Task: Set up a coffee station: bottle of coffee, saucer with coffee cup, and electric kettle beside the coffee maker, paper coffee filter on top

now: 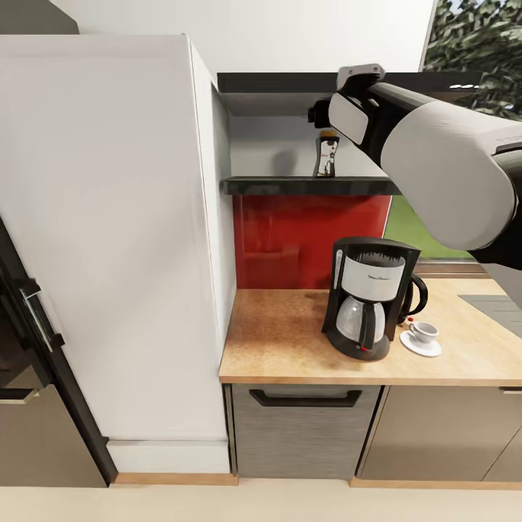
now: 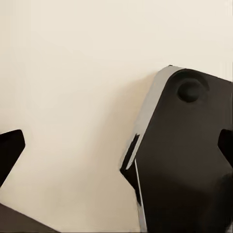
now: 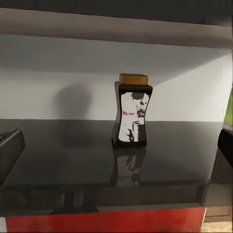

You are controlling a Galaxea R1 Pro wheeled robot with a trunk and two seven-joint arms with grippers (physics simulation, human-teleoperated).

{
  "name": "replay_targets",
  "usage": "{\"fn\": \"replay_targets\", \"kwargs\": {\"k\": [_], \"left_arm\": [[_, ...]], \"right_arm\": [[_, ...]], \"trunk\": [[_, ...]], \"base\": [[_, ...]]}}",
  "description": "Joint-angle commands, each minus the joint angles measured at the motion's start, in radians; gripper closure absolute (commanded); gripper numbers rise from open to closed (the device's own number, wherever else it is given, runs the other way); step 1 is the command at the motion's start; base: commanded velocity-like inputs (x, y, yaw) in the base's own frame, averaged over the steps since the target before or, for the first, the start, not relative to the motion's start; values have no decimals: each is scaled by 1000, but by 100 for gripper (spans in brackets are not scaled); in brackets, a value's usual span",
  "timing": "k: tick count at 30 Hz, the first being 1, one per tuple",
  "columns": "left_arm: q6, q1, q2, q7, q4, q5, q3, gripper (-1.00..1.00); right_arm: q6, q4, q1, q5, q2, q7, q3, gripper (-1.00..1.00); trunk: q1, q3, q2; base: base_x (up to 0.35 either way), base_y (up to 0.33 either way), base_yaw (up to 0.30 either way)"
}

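Note:
The bottle of coffee (image 1: 327, 154) (image 3: 132, 111), dark with an orange cap and a white label, stands upright on the dark kitchen shelf (image 1: 290, 186). My right gripper (image 3: 119, 138) is open in front of the shelf at bottle height, some way short of the bottle; in the head view the right gripper (image 1: 317, 114) sits just above it. On the countertop (image 1: 283, 341) stands the black coffee maker (image 1: 368, 296). The black electric kettle (image 1: 415, 296) is right behind it, and the white cup (image 1: 423, 332) rests on its saucer (image 1: 420, 346) beside it. My left gripper (image 2: 121, 133) hangs open over the pale floor.
A tall white cabinet (image 1: 109, 232) walls off the counter's left side. A red backsplash (image 1: 304, 239) runs under the shelf, with an upper shelf (image 1: 290, 81) above the bottle. A drawer front (image 1: 304, 428) sits below the counter. Part of my base (image 2: 184, 160) shows in the left wrist view.

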State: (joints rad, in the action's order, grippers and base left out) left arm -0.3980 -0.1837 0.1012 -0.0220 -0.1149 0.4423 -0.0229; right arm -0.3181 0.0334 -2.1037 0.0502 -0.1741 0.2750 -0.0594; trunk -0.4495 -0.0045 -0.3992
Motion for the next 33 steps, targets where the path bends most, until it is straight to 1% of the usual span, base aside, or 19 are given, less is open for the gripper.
{"fn": "replay_targets", "kwargs": {"k": [1, 2, 3, 5, 6, 7, 8, 9, 10, 11, 16, 21, 26, 27, 33], "left_arm": [[-12, 0, 11, -4, 30, 10, -4, -100], [-15, 0, 18, -5, 43, 13, -3, -100], [-20, 0, 36, -7, 65, 21, -3, -100], [-23, 0, 58, -10, 81, 33, -2, -100], [-23, 0, 82, -16, 92, 50, -2, -100], [-22, 0, 94, -19, 96, 60, -1, -100], [-16, 0, 117, -29, 103, 85, -1, -100], [-11, 0, 129, -35, 105, 100, -1, -100], [29, 0, 178, -60, 111, 178, -1, -100], [36, 0, 185, -64, 112, 190, -1, -100], [49, 0, 191, -69, 112, 207, -2, -100], [53, -1, 192, -70, 112, 210, -2, -100], [53, 0, 192, -70, 112, 210, -3, -100], [53, 0, 192, -70, 112, 210, -3, -100], [52, 0, 192, -70, 112, 210, -3, -100]], "right_arm": [[-12, 1, -1, 5, 0, 3, -7, -100], [-17, 1, -1, 4, 0, 3, -7, -100], [-25, 1, -1, 4, 0, 4, -7, -100], [-31, 1, -1, 4, 0, 4, -8, -100], [-35, 1, -1, 4, 0, 4, -8, -100], [-36, 1, -1, 4, 0, 4, -8, -100], [-38, 1, -1, 4, 0, 4, -8, -100], [-38, 1, -1, 4, 0, 4, -8, -100], [-40, 1, -1, 3, 0, 4, -8, -100], [-40, 1, -1, 3, 0, 4, -8, -100], [-41, 2, -1, 3, 0, 4, -8, -100], [-41, 1, -1, 2, 0, 4, -8, -100], [-41, 1, -1, 0, 0, 5, -8, -100], [-40, 1, -1, -2, 1, 5, -8, -100], [-41, 2, -1, -13, 35, 6, -8, -100]], "trunk": [[0, 0, -1], [0, 0, -1], [0, 0, -1], [0, 0, -1], [0, 0, -1], [0, 0, -1], [0, 0, -1], [0, 0, -1], [0, 0, -1], [0, 0, -1], [0, 0, -1], [0, 0, -1], [0, 0, -1], [0, 0, -1], [0, 0, -1]], "base": [[0, 0, 0], [0, 0, 0], [0, 0, 0], [0, 0, 0], [0, 0, 0], [0, 0, 0], [0, 0, 0], [0, 0, 0], [0, 0, 0], [0, 0, 0], [47, 21, 0], [191, 83, 0], [69, 22, 0], [26, 8, 0], [9, 3, 0]]}}
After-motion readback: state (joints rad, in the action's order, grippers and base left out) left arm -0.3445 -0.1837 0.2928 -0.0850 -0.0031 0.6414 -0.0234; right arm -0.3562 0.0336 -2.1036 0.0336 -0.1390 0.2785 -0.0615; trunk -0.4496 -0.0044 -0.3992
